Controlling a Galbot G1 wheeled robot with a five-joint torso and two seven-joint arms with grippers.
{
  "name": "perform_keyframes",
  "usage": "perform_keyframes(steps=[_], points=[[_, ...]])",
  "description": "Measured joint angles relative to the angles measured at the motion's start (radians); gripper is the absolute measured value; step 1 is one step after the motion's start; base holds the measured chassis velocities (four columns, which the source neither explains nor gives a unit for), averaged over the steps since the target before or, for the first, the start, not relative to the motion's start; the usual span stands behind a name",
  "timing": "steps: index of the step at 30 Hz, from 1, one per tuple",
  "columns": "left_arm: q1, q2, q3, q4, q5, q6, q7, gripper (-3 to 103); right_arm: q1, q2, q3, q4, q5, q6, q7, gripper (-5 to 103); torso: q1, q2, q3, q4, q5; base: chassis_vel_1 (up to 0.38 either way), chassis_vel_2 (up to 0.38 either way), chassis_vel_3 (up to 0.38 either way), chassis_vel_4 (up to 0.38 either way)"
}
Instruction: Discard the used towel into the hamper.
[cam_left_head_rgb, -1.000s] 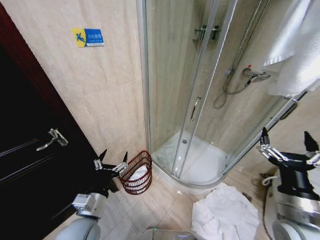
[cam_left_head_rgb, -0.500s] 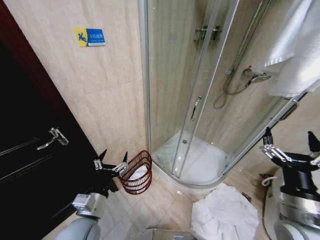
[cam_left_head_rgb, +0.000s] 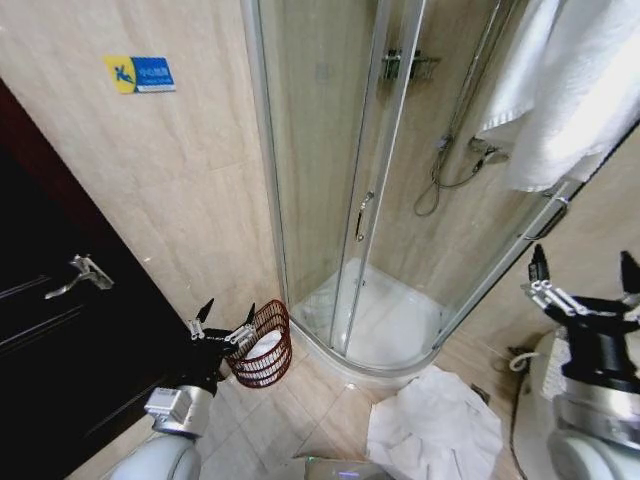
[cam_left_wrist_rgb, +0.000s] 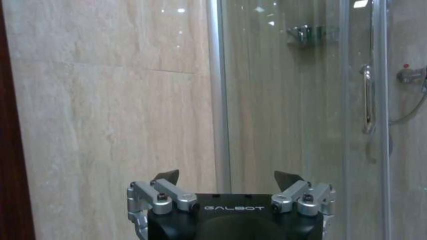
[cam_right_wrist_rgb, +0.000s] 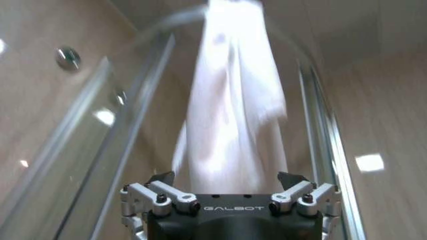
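Note:
A white towel (cam_left_head_rgb: 565, 75) hangs over the shower rail at the upper right, and the right wrist view looks up at this towel (cam_right_wrist_rgb: 233, 100). Another crumpled white towel (cam_left_head_rgb: 435, 428) lies on the floor before the shower. The hamper (cam_left_head_rgb: 264, 347), a dark red wire basket with white cloth inside, stands on the floor by the wall. My left gripper (cam_left_head_rgb: 228, 312) is open just left of the hamper and holds nothing (cam_left_wrist_rgb: 227, 177). My right gripper (cam_left_head_rgb: 583, 268) is open and empty at the right, below the hanging towel (cam_right_wrist_rgb: 227, 177).
A curved glass shower enclosure (cam_left_head_rgb: 340, 200) with a white tray (cam_left_head_rgb: 385, 325) fills the middle. A dark door (cam_left_head_rgb: 50, 340) with a lever handle (cam_left_head_rgb: 75, 275) is at the left. A blue and yellow sign (cam_left_head_rgb: 140, 73) is on the beige wall.
The whole picture has shifted left, so the camera has turned to the right. My left gripper keeps its pose, my right gripper has risen, and both stay open.

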Motion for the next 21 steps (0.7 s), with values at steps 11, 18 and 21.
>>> perform_keyframes(steps=[11,18,21], points=[[0.000,0.000,0.000,0.000,0.000,0.000,0.000,93,0.241,-0.348,0.161,-0.147,0.197,-0.045,0.012,100,0.000,0.000,0.000,-0.0003,0.0006,-0.005,0.010,-0.004,-0.006],[0.000,0.000,0.000,0.000,0.000,0.000,0.000,93,0.448,-0.516,0.063,-0.258,0.268,-0.086,0.035,100,0.000,0.000,0.000,-0.0001,0.0001,0.000,0.000,0.000,0.000],[0.000,0.000,0.000,0.000,0.000,0.000,0.000,93,0.575,-0.589,-0.004,-0.322,0.301,-0.124,0.054,100,0.000,0.000,0.000,0.0004,0.0000,0.000,0.000,0.000,0.000]])
